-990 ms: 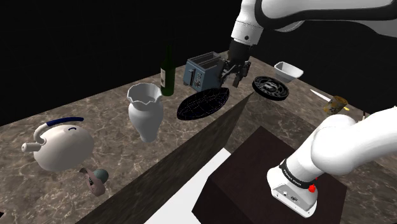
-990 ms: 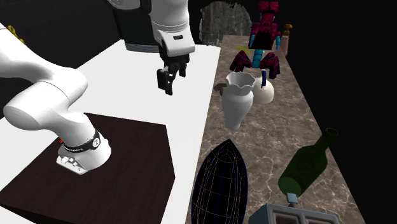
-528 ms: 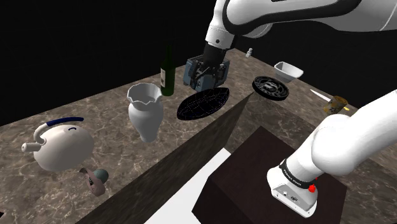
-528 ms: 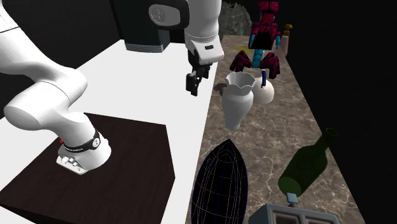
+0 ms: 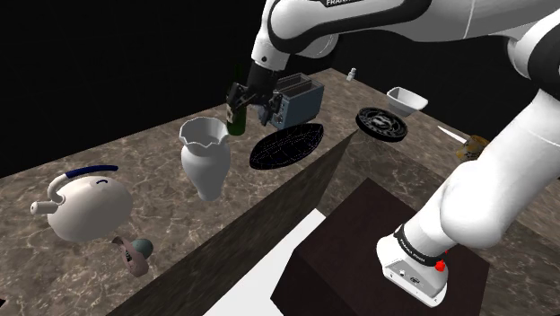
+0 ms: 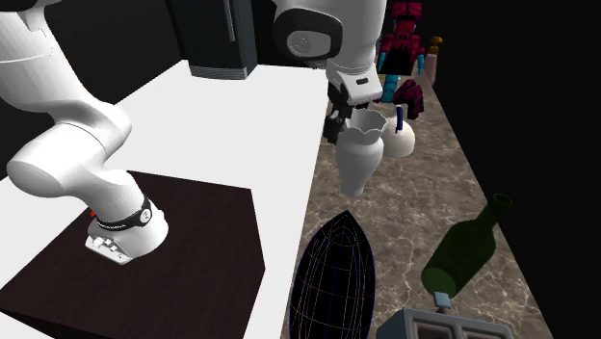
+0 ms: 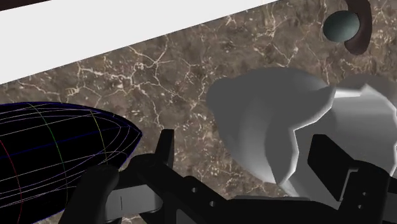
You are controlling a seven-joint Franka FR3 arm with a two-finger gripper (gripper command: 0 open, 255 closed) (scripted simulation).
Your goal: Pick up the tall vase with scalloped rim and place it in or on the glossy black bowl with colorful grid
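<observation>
The tall white vase [image 5: 205, 158] with a scalloped rim stands upright on the marble counter [image 5: 135, 153]. To its right in the shoulder view lies the glossy black bowl [image 5: 287, 145] with thin coloured grid lines. My gripper [image 5: 248, 104] hovers open above the counter between them, a little higher than the vase's rim. In the second exterior view the gripper [image 6: 337, 123] hangs right beside the vase [image 6: 359, 159], with the bowl [image 6: 332, 279] nearer the camera. In the wrist view the vase [image 7: 267, 121] shows beyond the spread fingers [image 7: 164, 149], untouched, and the bowl [image 7: 51, 153] lies to one side.
A green bottle [image 5: 236, 117] and a grey toaster [image 5: 296, 97] stand behind the gripper. A white teapot [image 5: 85, 205] and a small brown object [image 5: 133, 253] sit at the shoulder view's left. A black plate [image 5: 381, 123] and a white dish [image 5: 406, 99] lie at the right. The counter's edge drops beside the bowl.
The arm has swung toward the shoulder view's left, from in front of the toaster, past the black bowl, to a spot close beside the vase's rim. The fingers stay apart.
</observation>
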